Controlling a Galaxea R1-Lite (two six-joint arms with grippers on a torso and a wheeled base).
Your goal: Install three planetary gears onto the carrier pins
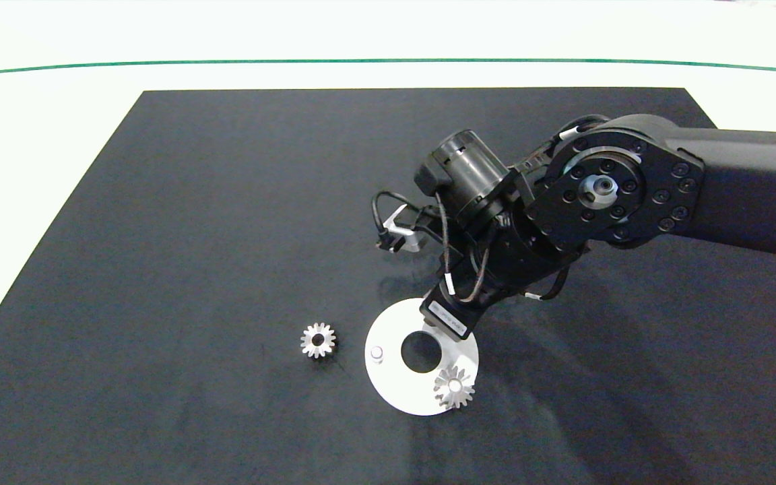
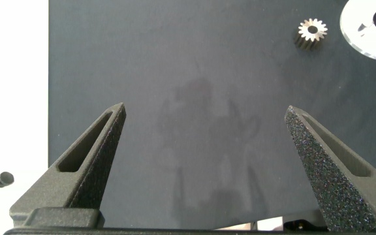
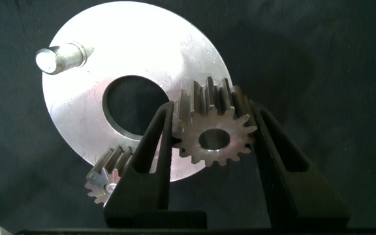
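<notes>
Over the white disc (image 1: 395, 391), right gripper (image 3: 213, 134): clamps one planetary gear (image 3: 215, 127).
Second gear (image 1: 454, 386): seated on the disc's pin.
Third gear (image 1: 318, 339): table, beside disc.
Bare pin (image 1: 376, 353): upright.
Left gripper (image 2: 204, 140): spread wide, empty.

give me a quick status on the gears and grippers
Right gripper shut on a small silver toothed gear over the flat white round disc. One gear seated, one loose on the mat. Left gripper open, idle. Nothing blocking.
</notes>
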